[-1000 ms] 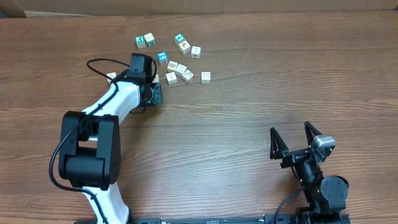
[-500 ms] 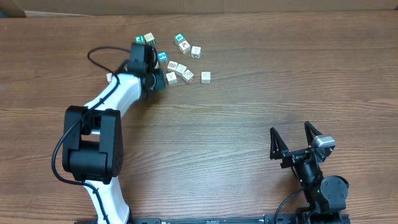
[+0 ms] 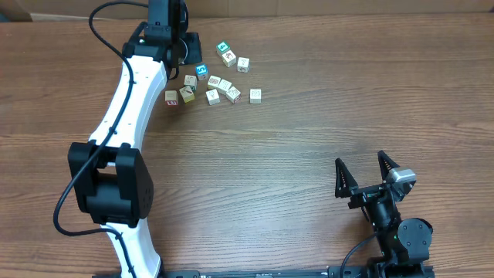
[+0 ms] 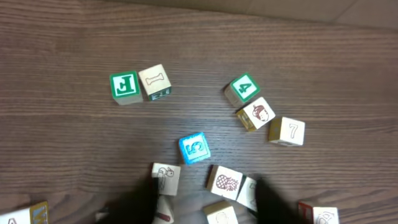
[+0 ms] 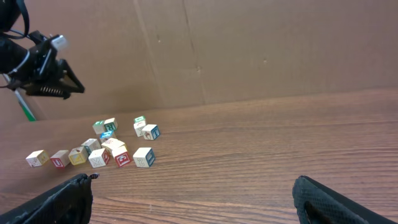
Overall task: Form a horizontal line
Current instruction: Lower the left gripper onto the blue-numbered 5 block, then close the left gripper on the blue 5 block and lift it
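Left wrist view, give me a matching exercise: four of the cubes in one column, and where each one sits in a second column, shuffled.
Cubes:
1. blue 5 cube
2. green J cube
3. green 4 cube
4. white 7 cube

Places:
A. against the left side of the bone-print cube
B. farthest right of the four
C. lowest in the picture of the four, touching none of them
D. just above the face-print cube

Pairs: 1-C, 2-A, 3-D, 4-B.
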Robot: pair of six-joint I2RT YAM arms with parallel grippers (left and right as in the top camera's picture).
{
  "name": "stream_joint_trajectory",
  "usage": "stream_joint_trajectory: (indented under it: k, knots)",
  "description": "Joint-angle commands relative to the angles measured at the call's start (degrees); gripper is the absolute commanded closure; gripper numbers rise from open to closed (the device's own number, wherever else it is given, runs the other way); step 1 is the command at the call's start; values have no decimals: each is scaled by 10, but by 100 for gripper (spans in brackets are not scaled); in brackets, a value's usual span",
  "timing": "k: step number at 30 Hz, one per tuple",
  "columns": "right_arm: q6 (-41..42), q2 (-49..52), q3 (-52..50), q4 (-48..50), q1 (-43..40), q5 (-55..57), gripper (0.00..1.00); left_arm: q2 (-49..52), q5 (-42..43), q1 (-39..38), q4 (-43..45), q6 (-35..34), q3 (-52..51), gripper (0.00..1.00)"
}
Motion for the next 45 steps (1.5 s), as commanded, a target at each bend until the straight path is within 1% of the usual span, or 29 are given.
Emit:
stream_joint_trajectory:
  k: [1, 2, 3, 9, 13, 14, 16, 18, 21, 23, 25, 28, 32, 33, 34, 36, 42, 45]
  knots:
    - [2, -5, -6, 2, -3, 0, 0, 44, 0, -3, 6, 48, 5, 5]
    - [2, -5, -6, 2, -3, 0, 0, 57, 1, -3, 11, 60, 5, 1]
    - [2, -5, -6, 2, -3, 0, 0, 74, 1, -3, 17, 65, 5, 1]
    - [2, -5, -6, 2, -3, 0, 0, 123, 1, -3, 48, 65, 5, 4]
    - [2, -5, -6, 2, -3, 0, 0, 141, -3, -3, 55, 67, 5, 15]
    - [2, -5, -6, 2, -3, 0, 0, 142, -8, -3, 54, 67, 5, 16]
    - [2, -5, -6, 2, -3, 0, 0, 147, -19, -3, 52, 67, 5, 17]
    - [2, -5, -6, 2, -3, 0, 0, 154, -27, -3, 66, 70, 5, 16]
    - [2, -5, -6, 2, -3, 0, 0, 160, -25, -3, 92, 77, 5, 22]
    - [2, -5, -6, 3, -3, 0, 0, 161, -9, -3, 99, 74, 5, 27]
    - [2, -5, -6, 2, -3, 0, 0, 164, 4, -5, 108, 66, 5, 27]
    - [2, -5, -6, 2, -3, 0, 0, 173, 1, -8, 121, 59, 4, 32]
    - [2, -5, -6, 3, -3, 0, 0, 183, 1, -8, 126, 34, 4, 32]
    - [2, -5, -6, 2, -3, 0, 0, 183, 1, -8, 125, 33, 4, 37]
    - [2, -5, -6, 2, -3, 0, 0, 187, 1, -8, 127, 34, 4, 50]
    - [2, -5, -6, 2, -3, 0, 0, 191, 1, -8, 134, 33, 4, 53]
    - [2, -5, -6, 2, -3, 0, 0, 189, -31, -7, 151, 35, 11, 73]
    - [2, -5, -6, 2, -3, 0, 0, 190, -44, -7, 152, 37, 17, 73]
